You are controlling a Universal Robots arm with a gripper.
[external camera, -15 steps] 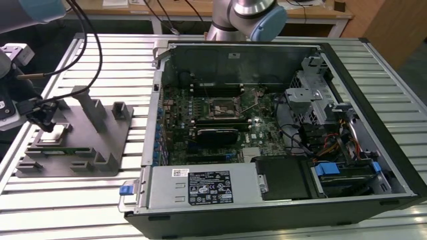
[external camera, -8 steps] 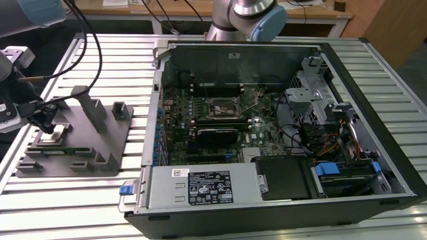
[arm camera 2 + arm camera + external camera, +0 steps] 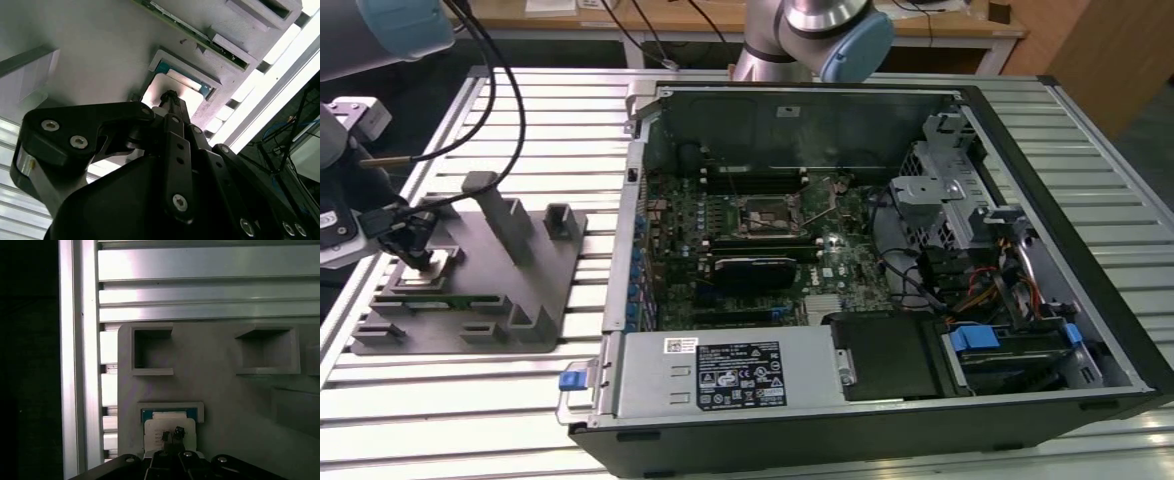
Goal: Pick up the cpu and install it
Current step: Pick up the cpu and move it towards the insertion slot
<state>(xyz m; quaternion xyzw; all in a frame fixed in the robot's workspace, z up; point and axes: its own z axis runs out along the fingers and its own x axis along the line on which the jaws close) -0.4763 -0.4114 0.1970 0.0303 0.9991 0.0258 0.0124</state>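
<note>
Robot arm at the parts fixture: at the exterior view's left, the gripper [image 3: 416,255] hangs straight down over the cpu [image 3: 438,262], which lies flat in a shallow square recess of the grey fixture [image 3: 480,330] on the slatted metal desk [image 3: 454,410]. In both wrist views the cpu [image 3: 155,427] [image 3: 157,87] shows as a pale square seated in its pocket, a thin blue-green edge visible along one side. The gripper [image 3: 171,433] [image 3: 170,95] is closed, its slim fingertips [image 3: 178,430] drawn together over the middle of the chip's top; whether they touch it cannot be told. A long green memory stick [image 3: 447,298] lies in the fixture just beside the cpu, toward the lower edge of the exterior view. At the exterior view's right, well apart from the gripper, an open computer case [image 3: 1107,300] lies on its side, its motherboard [image 3: 854,270] exposed and the square black socket [image 3: 767,215] near the board's centre.
</note>
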